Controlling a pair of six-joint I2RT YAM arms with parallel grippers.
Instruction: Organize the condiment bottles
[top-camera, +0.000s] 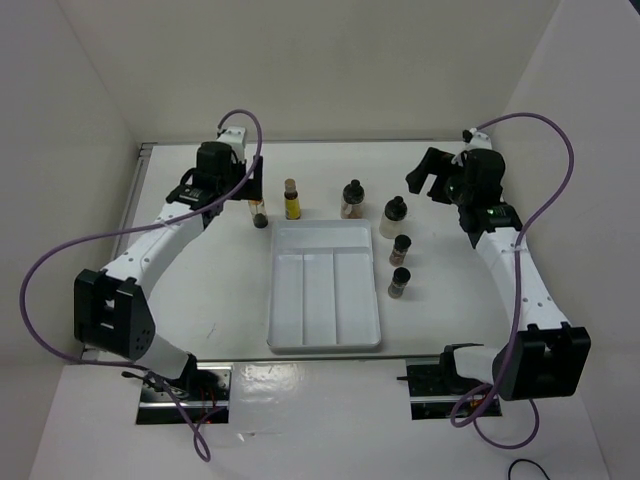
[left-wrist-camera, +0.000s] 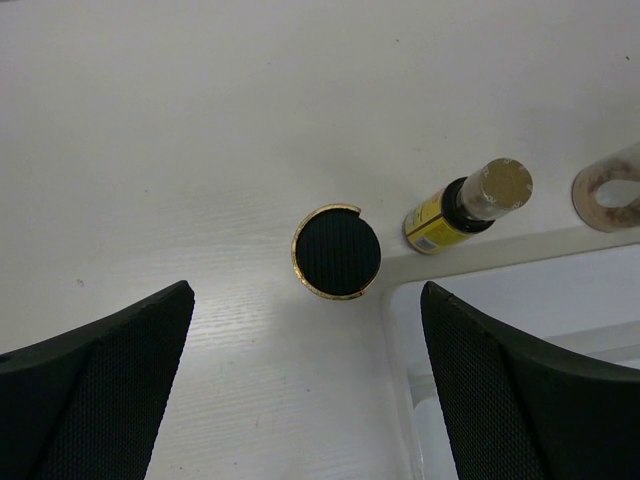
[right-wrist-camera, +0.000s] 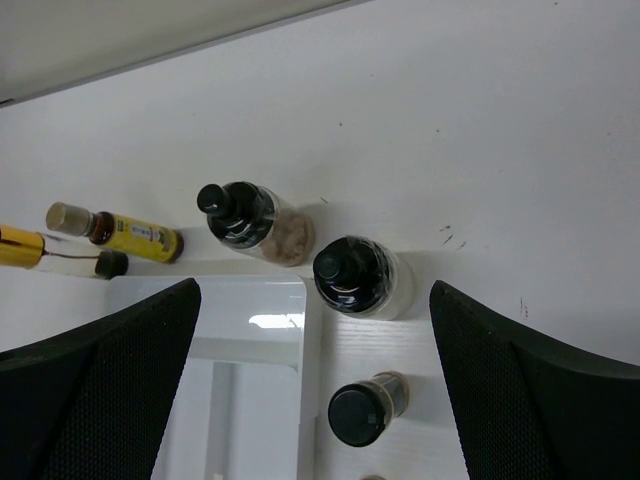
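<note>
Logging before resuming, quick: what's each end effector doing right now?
Left end effector: open, holding nothing.
Right end effector: open, holding nothing.

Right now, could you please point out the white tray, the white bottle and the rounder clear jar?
white tray (top-camera: 320, 295), top external view, bare middle compartment floor.
white bottle (top-camera: 391, 225), top external view, its body.
rounder clear jar (top-camera: 351, 207), top external view, its body.

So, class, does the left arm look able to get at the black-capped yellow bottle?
Probably yes: the left gripper hangs open above the black-capped yellow bottle, nothing covers its cap, though the white tray stands close beside.
</note>
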